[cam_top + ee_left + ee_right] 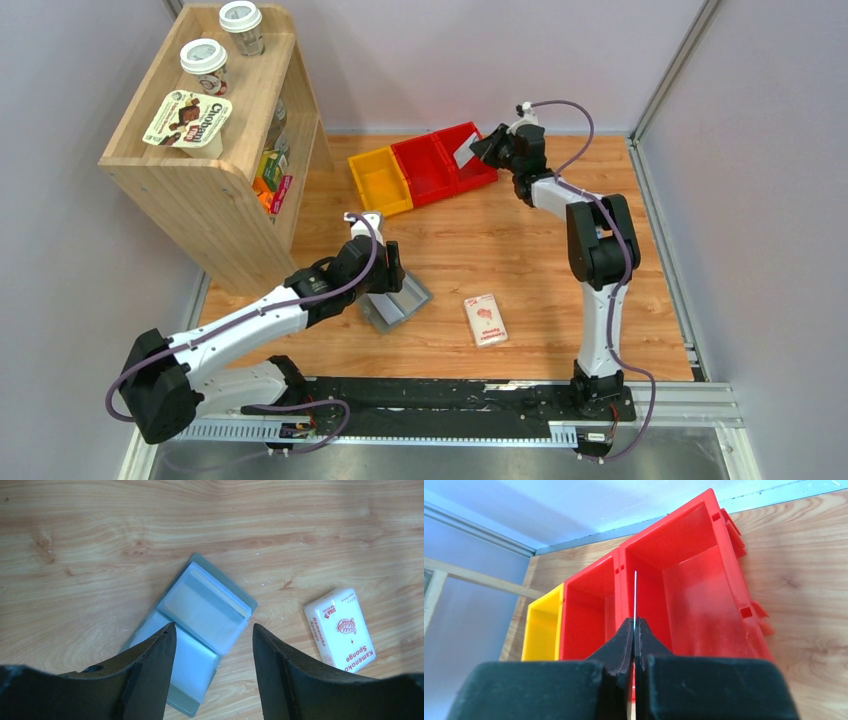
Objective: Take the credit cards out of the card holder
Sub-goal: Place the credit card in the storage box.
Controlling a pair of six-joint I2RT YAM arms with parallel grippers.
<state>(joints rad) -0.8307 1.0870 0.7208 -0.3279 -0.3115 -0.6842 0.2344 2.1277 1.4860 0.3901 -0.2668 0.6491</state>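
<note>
The card holder (207,605) lies open at near left, long axis diagonal, just beneath the left gripper (214,630), jaws wide and empty; the right gripper (635,626), far right, pinches one credit card (635,592) edge-on above the red bin (694,580); the left arm is nearer.

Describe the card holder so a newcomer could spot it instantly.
From the wooden shelf on the left, come nearer to the left claw. Under it lies the card holder, open on the table. Unlike the white sponge packet beside it, it is grey with pale-blue pockets.
</note>
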